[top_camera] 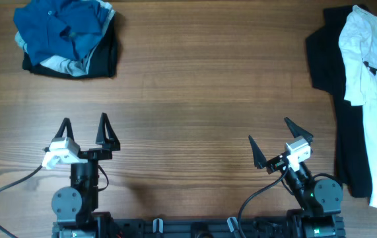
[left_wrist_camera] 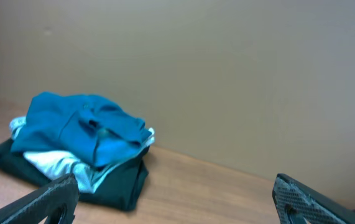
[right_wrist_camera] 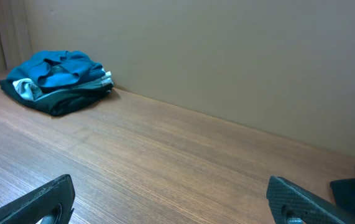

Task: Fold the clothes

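Note:
A pile of clothes lies at the table's far left: a deep-blue shirt [top_camera: 59,26] on top of pale-blue cloth [top_camera: 61,63] and a black piece [top_camera: 102,56]. The pile also shows in the left wrist view [left_wrist_camera: 81,127] and the right wrist view [right_wrist_camera: 59,78]. At the right edge a white tee with black print [top_camera: 373,86] lies spread over a black garment [top_camera: 327,49]. My left gripper [top_camera: 84,125] is open and empty near the front edge. My right gripper [top_camera: 269,135] is open and empty at the front right.
The wooden table [top_camera: 201,86] runs between the two heaps. A plain beige wall [left_wrist_camera: 227,74] stands behind the table. A black cable [top_camera: 10,188] trails from the left gripper.

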### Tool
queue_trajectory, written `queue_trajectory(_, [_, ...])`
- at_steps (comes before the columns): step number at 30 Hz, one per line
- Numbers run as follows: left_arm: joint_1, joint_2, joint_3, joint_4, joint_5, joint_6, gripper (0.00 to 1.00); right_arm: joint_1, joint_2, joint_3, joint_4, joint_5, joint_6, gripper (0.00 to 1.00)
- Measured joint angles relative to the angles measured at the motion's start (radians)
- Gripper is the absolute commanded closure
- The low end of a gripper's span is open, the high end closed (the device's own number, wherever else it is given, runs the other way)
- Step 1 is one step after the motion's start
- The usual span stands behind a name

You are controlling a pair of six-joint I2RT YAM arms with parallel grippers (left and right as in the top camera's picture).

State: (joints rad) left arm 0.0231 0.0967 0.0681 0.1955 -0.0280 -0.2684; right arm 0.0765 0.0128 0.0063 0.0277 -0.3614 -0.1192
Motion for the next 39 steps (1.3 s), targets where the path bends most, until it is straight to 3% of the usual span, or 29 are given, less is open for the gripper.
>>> queue_trajectory(4, [0.000, -0.029, -0.035, 0.040, 0.000, 0.000, 0.00, 0.000, 0.000, 0.000, 0.000, 0.000, 0.000, 0.00])
queue_trajectory(9, [0.000, -0.079, -0.054, -0.022, 0.001, 0.000, 0.00, 0.000, 0.000, 0.000, 0.000, 0.000, 0.000, 0.00])
queue_trajectory(18, [0.000, -0.084, -0.058, -0.267, 0.042, 0.000, 0.00, 0.000, 0.000, 0.000, 0.000, 0.000, 0.000, 0.00])
queue_trajectory(39, [0.000, -0.084, -0.058, -0.267, 0.043, 0.000, 0.00, 0.000, 0.000, 0.000, 0.000, 0.000, 0.000, 0.00])
